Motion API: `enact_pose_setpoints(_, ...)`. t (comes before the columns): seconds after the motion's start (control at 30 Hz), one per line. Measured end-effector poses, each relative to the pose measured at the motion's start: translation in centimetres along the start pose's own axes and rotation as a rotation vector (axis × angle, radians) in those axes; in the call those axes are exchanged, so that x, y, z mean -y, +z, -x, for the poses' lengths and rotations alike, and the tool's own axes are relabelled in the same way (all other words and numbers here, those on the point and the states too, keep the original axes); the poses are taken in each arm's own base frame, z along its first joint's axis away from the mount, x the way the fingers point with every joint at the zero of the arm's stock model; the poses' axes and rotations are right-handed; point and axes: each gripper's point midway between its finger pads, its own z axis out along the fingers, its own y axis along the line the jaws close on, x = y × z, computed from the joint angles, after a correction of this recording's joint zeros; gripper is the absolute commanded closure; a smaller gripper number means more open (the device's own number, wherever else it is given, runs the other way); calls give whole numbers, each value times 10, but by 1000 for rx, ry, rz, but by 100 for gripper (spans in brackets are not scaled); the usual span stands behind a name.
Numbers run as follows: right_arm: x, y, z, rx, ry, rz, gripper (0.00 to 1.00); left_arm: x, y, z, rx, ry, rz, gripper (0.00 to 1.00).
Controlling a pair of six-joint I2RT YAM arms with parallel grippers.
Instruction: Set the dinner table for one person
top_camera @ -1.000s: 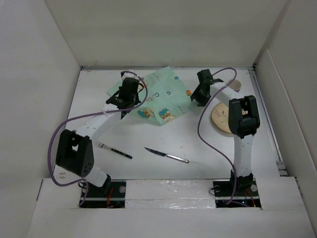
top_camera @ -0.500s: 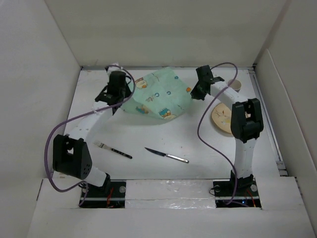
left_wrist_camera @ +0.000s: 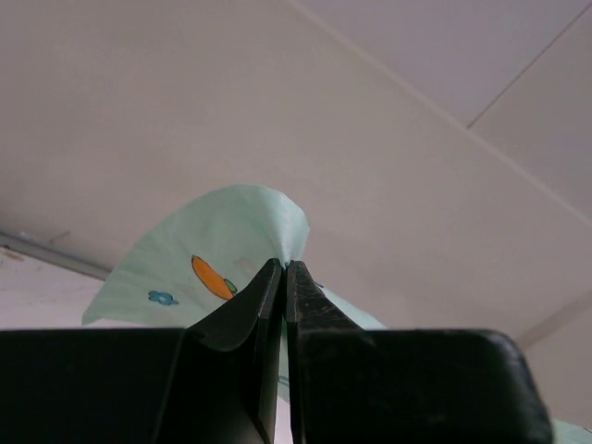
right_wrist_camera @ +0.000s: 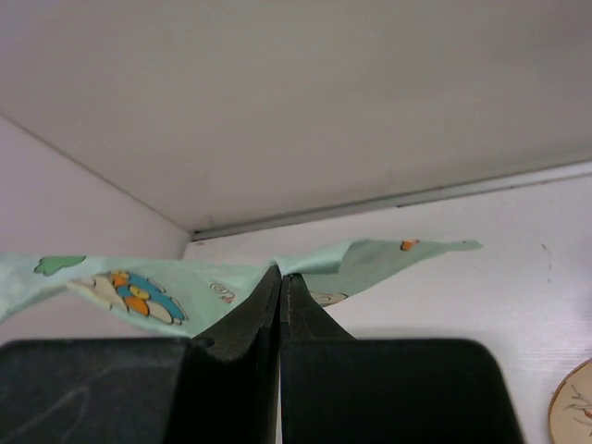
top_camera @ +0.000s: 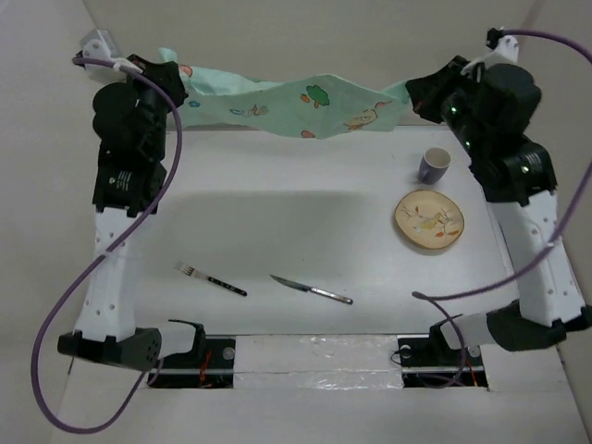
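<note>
Surface — large, plain white, matte, flat, rectangular; lies level, fills middle of top view, boxed by pale upright panels at left, right, far side — near edge toward bottom.

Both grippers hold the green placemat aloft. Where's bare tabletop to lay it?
The widest bare patch of the white tabletop for the mint-green cloth placemat lies mid-table, beyond the black-handled fork and slim knife, left of the round tan plate and small dark cup. The right side is crowded.

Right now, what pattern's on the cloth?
Cloth: mint green, cartoon prints; clearest in top external view.
</note>
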Motion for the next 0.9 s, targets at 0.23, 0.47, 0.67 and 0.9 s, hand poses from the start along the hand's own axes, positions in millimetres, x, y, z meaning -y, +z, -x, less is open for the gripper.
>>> enact_pose_setpoints(0.23, -38, -113, 43, 66, -50, 142, 100, 21, -89, 77, 162, -42, -82, 100)
enact_pose_setpoints(0.47, -25, -135, 26, -7, -76, 125, 100, 5, -139, 67, 139, -56, -70, 100)
enact_pose_setpoints(0.67, 14, -77, -30, -185, -105, 24, 100, -45, -93, -45, -98, 42, 99, 100)
enact_pose_setpoints(0.9, 81, 43, -138, -473, -78, -84, 100, -104, -10, -210, -432, 186, 264, 100)
